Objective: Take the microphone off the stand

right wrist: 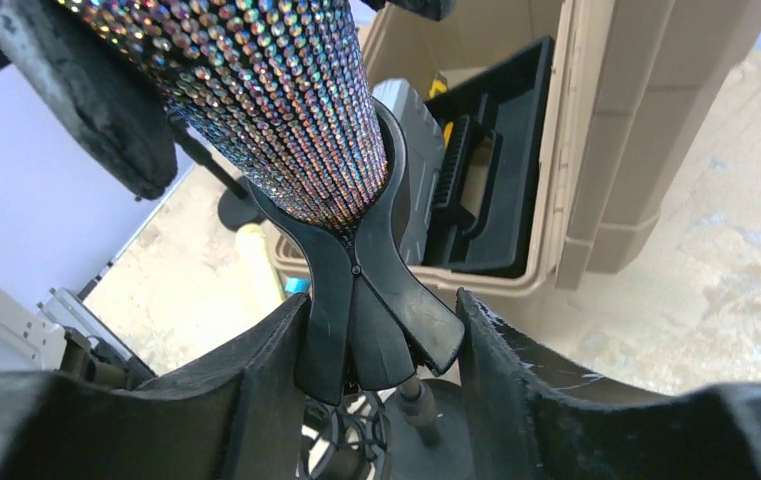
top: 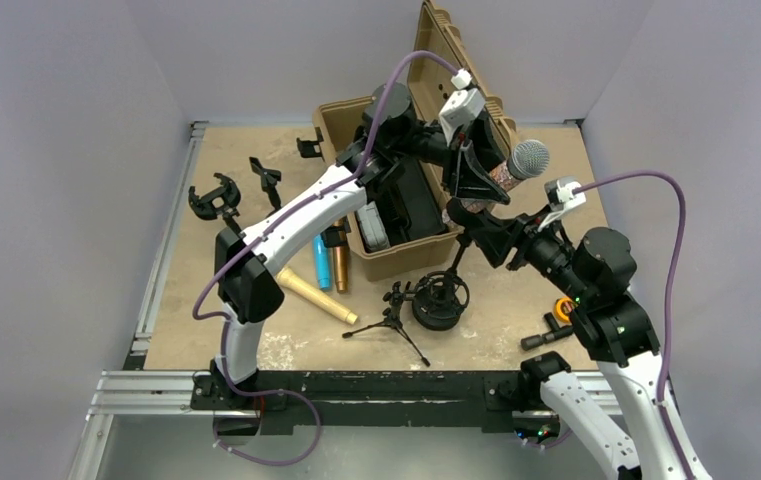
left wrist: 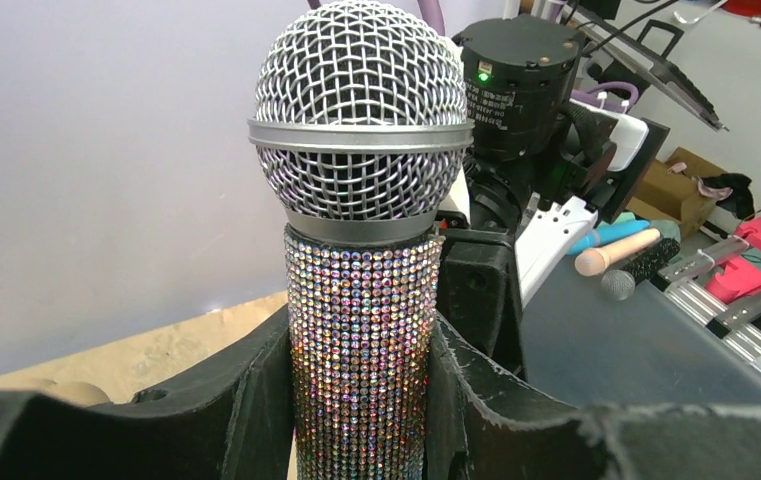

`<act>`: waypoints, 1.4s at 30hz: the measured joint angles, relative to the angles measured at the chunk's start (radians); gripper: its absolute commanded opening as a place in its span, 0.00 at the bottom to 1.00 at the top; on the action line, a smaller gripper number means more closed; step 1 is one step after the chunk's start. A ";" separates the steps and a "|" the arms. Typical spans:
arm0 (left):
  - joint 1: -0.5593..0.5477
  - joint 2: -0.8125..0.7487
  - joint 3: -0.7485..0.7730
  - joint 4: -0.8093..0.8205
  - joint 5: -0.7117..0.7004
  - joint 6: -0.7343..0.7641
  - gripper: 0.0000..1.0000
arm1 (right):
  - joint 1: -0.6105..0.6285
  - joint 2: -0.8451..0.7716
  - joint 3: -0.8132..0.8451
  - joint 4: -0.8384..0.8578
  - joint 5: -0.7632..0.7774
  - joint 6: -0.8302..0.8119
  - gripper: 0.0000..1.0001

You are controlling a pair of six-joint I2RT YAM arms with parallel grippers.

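Note:
The microphone (top: 516, 165) has a rhinestone body and a silver mesh head, and points up and to the right. In the right wrist view its tail (right wrist: 276, 110) sits in the black clip (right wrist: 366, 310) of the stand (top: 443, 298). My left gripper (top: 478, 172) is shut on the microphone's body (left wrist: 361, 330), one finger (left wrist: 206, 410) on each side. My right gripper (top: 478, 228) is partly open around the stand's clip just below, with its fingers (right wrist: 546, 390) against the clip's sides. The stand's round base (right wrist: 446, 430) shows beneath.
An open tan case (top: 396, 255) with a raised lid (top: 451, 55) stands behind the arms. Blue, orange and gold microphones (top: 324, 265) lie left of the case. A small tripod (top: 391, 315) lies by the stand's base. Black clips (top: 214, 198) lie at the far left and an orange-ringed part (top: 563, 308) at the right.

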 measured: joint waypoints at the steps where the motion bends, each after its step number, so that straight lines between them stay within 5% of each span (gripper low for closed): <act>1: 0.000 0.000 -0.011 -0.004 0.000 0.007 0.00 | 0.000 0.000 0.000 -0.014 0.005 0.000 0.57; 8: -0.021 -0.001 -0.029 -0.125 0.024 0.108 0.00 | -0.004 0.003 0.000 -0.035 0.014 0.017 0.77; 22: -0.002 0.022 0.066 -0.285 0.022 0.206 0.00 | -0.005 -0.008 -0.009 -0.018 -0.014 0.018 0.77; 42: 0.010 0.074 0.145 -0.271 0.019 0.151 0.00 | -0.005 0.026 -0.017 0.005 -0.013 0.016 0.70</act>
